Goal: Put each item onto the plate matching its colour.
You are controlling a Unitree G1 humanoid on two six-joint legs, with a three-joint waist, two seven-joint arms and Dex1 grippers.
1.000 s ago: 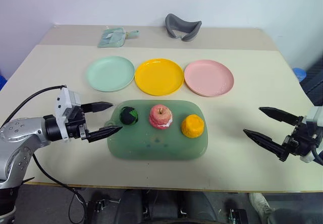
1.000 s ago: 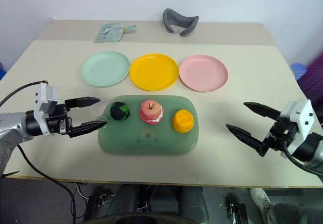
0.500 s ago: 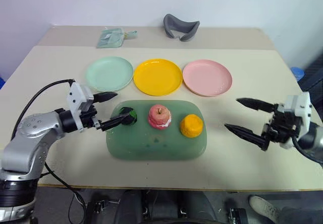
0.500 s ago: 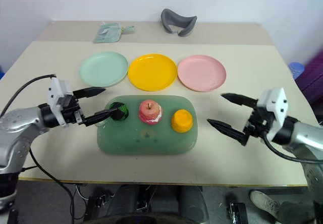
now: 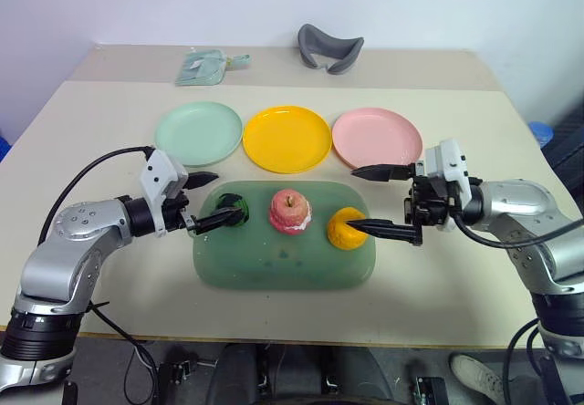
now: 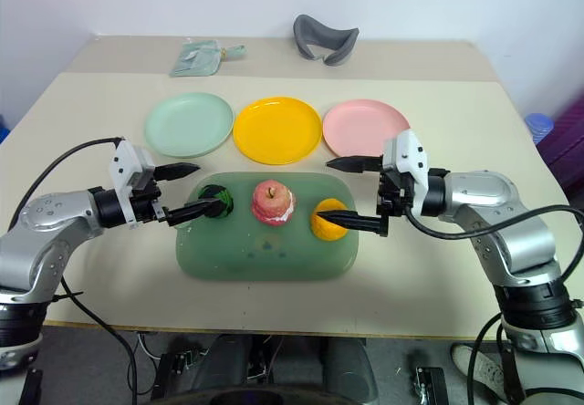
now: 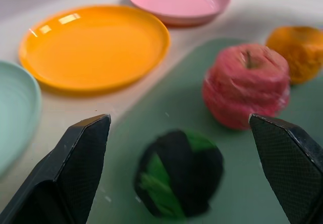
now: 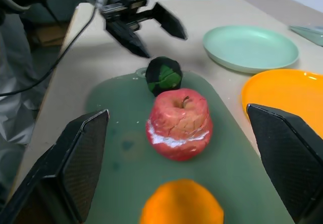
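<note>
From my head camera, the table [image 5: 109, 104] carries 3 plates in a row toward its far edge: the green plate [image 5: 198, 133] nearest the left edge, the yellow plate [image 5: 286, 138] in the middle, the pink plate [image 5: 377, 139] nearest the right edge. Just in front of them lies the dark green tray [image 5: 283, 264], holding all 3 items along its far side: the dark ball [image 5: 234, 212] at its far left corner, the apple [image 5: 290, 211] in the middle, the orange [image 5: 345, 227] near its right edge. My left gripper [image 5: 213, 201] reaches in from the tray's left edge with its fingers spread wide, 1 tip by the ball and 1 above the tray's far left corner, gripping nothing. My right gripper [image 5: 367, 201] comes in from the tray's right edge, fingers also spread wide and empty, the nearer fingertip touching or just beside the orange. A grey curved object [image 5: 329, 47] and a pale green pouch [image 5: 208, 66] sit near the table's far edge. From my left wrist, the ball [image 7: 177, 180] lies on the tray between my 2 parted fingers [image 7: 75, 168], with the apple [image 7: 246, 85] and orange [image 7: 297, 51] beyond. From my right wrist, the orange [image 8: 181, 203] sits closest, then the apple [image 8: 179, 123], then the ball [image 8: 163, 74], with my left gripper [image 8: 154, 32] beyond it.
</note>
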